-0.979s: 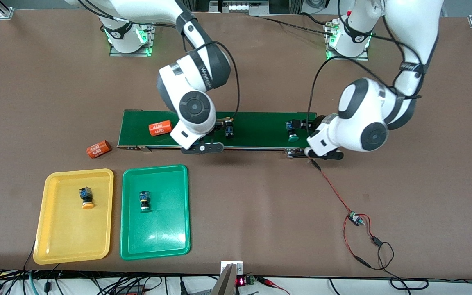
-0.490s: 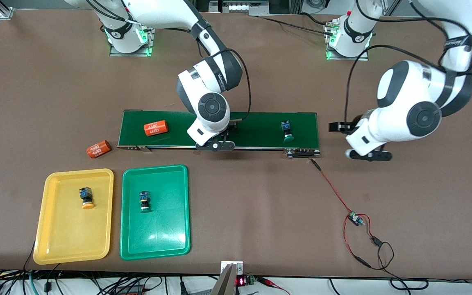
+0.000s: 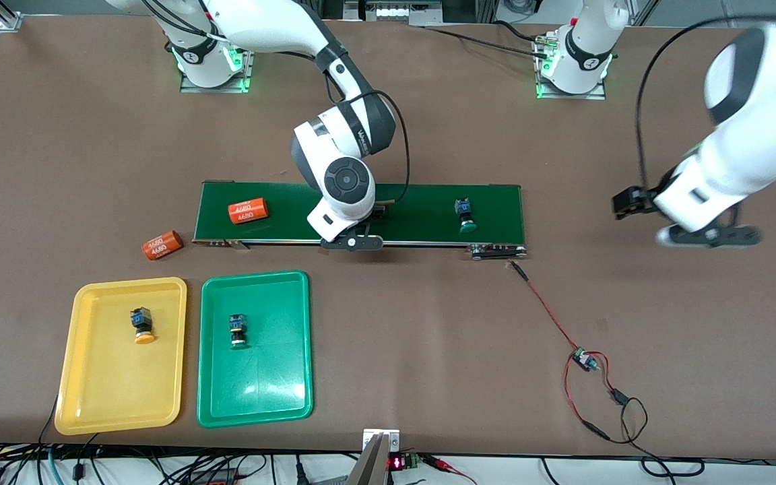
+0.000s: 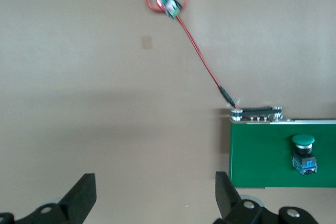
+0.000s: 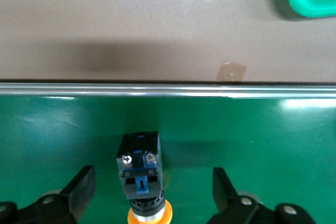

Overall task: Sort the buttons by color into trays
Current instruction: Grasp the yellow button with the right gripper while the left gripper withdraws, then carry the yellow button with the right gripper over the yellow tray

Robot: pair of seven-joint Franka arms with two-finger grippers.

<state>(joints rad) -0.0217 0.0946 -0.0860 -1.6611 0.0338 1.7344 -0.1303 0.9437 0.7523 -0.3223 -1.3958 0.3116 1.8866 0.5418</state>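
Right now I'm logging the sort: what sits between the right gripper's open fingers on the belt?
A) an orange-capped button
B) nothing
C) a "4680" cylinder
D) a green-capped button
A: the right wrist view shows an orange-capped button on the belt, between the open fingers of the right gripper, not yet gripped.
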